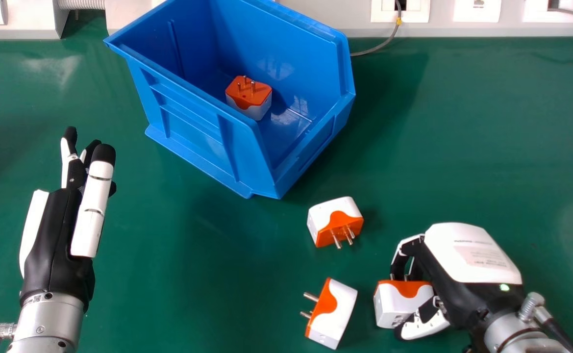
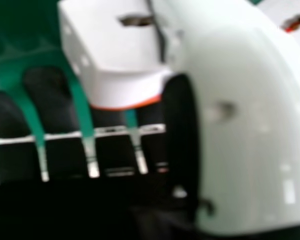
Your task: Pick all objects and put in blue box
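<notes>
Well off the desk's back edge (image 1: 462,41), the right hand (image 1: 467,255) is clutching a plug (image 1: 394,306); uneven pressure could be inviting a slip.

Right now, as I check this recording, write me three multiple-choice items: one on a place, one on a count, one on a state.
1. Where is the adapter farthest from the robot?
A) On the table
B) Inside the blue box
C) In the left hand

2. How many adapters are outside the box?
A) One
B) Five
C) Three

3. How is the left hand?
A) Open, holding nothing
B) Closed in a fist
C) Gripping an adapter

Key:
1. B: it sits on the box floor, within the walls.
2. C: two adapters lie on the green table, and a third adapter is in the right hand.
3. A: its fingers extend forward with nothing in them.
</notes>
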Controlling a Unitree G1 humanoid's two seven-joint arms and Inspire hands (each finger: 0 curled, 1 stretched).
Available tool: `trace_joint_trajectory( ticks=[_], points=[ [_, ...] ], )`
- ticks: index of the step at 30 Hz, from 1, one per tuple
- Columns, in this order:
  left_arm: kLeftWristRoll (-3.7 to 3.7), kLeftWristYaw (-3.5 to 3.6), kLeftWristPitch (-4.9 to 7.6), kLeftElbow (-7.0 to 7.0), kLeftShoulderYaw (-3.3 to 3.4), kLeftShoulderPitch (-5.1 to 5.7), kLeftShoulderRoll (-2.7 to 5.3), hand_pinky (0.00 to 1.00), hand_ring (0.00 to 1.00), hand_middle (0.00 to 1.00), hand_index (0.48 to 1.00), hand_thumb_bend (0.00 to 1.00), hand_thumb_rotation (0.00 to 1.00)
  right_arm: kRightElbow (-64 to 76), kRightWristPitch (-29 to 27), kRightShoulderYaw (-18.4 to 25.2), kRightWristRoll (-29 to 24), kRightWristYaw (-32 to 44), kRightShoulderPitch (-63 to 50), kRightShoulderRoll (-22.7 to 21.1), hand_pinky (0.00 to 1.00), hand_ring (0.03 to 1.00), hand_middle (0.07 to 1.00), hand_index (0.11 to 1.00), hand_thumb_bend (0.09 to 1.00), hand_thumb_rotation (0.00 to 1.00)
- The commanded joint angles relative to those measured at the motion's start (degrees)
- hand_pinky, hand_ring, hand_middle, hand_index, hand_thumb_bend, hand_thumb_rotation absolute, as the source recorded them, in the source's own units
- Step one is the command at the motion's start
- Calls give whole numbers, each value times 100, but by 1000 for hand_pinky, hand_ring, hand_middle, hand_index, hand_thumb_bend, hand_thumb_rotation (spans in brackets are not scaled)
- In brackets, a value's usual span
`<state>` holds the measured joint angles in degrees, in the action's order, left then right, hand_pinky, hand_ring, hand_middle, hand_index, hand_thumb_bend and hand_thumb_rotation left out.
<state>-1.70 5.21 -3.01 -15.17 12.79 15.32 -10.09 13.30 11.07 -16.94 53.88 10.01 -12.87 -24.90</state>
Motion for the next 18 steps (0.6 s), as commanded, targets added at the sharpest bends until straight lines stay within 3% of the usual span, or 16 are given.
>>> trace_joint_trajectory(
  ticks=[1, 6, 12, 16, 18],
  points=[
    [5, 12, 107, -50, 35, -79, -79, 920, 967, 985, 994, 513, 1000, 245, 100, 146, -12, 17, -22, -14, 217, 276, 447, 505, 513, 0],
    [-38, 38, 109, -8, 52, -98, -87, 919, 967, 985, 994, 514, 1000, 729, 271, 361, -54, 118, -152, 4, 255, 317, 474, 479, 513, 2],
    [-46, 51, 145, 52, 61, -129, -79, 919, 967, 985, 994, 515, 1000, 1332, 327, 676, -240, 207, -282, 32, 228, 294, 465, 486, 511, 3],
    [27, 14, 112, 66, 51, -161, -89, 919, 967, 985, 994, 516, 1000, 1685, 118, 1033, -533, 291, -257, -126, 222, 292, 457, 497, 509, 3],
    [38, 10, 124, 95, 49, -172, -86, 919, 966, 985, 993, 518, 1000, 1866, 33, 1253, -654, 351, -184, -216, 203, 264, 393, 487, 502, 55]
  ],
)
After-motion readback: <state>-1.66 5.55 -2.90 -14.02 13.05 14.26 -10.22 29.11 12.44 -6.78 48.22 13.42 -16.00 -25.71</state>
